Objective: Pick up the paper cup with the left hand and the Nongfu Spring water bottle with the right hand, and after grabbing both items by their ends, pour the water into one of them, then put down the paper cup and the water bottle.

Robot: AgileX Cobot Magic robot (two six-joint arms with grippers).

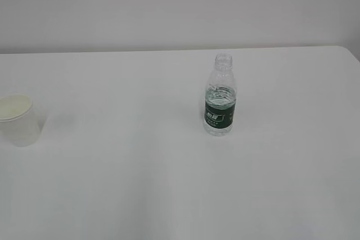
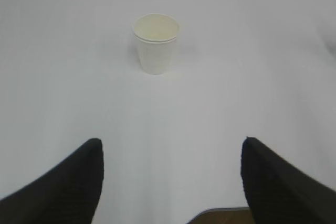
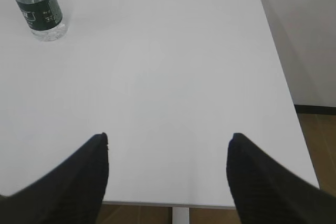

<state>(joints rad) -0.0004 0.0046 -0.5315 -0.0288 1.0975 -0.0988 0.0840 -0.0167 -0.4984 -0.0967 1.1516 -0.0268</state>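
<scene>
cup (image 1: 17,119): upright on worktop (image 1: 124,184), far left | bottle (image 1: 219,96): upright, capless, well apart | left tool (image 2: 170,153): spread, empty | right tool (image 3: 168,148): spread, empty

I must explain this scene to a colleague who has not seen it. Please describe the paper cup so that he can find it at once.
Start from the white table that fills the exterior view. At its far left edge stands the paper cup, upright and open, far from the water bottle right of the middle. The cup is short, opaque white with a cream inside; the bottle is tall, clear and green-labelled.

place: lab-like test room | bare white table (image 1: 169,195); plain wall (image 1: 169,4)
</scene>
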